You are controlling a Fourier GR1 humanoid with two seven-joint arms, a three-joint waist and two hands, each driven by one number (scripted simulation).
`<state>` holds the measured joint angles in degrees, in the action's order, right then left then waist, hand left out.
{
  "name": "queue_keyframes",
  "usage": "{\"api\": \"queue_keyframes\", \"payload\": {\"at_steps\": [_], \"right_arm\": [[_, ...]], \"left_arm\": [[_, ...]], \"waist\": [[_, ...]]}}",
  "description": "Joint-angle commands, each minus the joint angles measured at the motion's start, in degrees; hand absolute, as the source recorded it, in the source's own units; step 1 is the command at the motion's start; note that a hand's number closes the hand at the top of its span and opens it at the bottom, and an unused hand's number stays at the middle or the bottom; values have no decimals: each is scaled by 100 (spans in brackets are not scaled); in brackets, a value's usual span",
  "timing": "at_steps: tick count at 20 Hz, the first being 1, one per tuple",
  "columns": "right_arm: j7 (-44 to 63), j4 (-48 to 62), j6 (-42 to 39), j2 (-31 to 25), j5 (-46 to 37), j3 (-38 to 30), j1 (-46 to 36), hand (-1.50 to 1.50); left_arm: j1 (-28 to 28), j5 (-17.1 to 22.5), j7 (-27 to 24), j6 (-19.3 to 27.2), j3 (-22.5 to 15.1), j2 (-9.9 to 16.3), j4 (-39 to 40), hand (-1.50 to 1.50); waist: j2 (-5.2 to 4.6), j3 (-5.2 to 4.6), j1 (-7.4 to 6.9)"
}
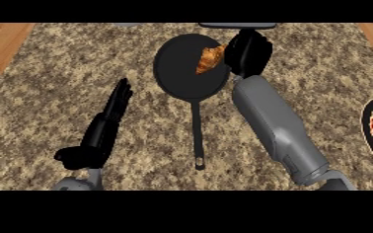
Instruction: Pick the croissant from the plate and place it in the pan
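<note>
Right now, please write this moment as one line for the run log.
right hand: shut on croissant, over pan | croissant: not yet released | left hand: open, resting at left | plate: at right edge

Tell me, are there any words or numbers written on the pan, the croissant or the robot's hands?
None: no words, numbers or signs can be read anywhere. The pan, the croissant, the right hand, the left hand and the plate's edge all look plain.
</note>
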<state>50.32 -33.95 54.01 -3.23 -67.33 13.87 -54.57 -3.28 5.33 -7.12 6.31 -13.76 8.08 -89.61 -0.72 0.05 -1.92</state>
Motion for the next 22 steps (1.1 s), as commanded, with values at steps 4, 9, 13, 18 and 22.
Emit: {"api": "queue_keyframes", "payload": {"at_steps": [4, 9, 13, 18, 22], "right_arm": [[-1037, 753, -1538, 167, 1586, -601, 0, -150], [-2431, 854, -1683, 148, 2687, -1394, -161, -150], [-3342, 867, -1040, 143, 2924, -1727, -265, -150], [-4613, 466, -409, 295, 3630, -2280, 115, -150], [-5452, 45, -939, 270, 4436, -2728, 453, -150]], "left_arm": [[-145, -29, 47, -43, -88, -79, -24, 0], [-91, -118, -57, 6, -159, -176, 42, 0], [-242, 26, -110, -112, 97, -106, 335, 0], [8, -112, 18, 31, -25, -136, -5, 0], [-360, 45, 94, -45, 320, -76, 199, 0]], "waist": [[-105, 14, -167], [-107, 15, -207], [-91, 8, -138], [-24, 11, -71], [21, 5, 94]]}}
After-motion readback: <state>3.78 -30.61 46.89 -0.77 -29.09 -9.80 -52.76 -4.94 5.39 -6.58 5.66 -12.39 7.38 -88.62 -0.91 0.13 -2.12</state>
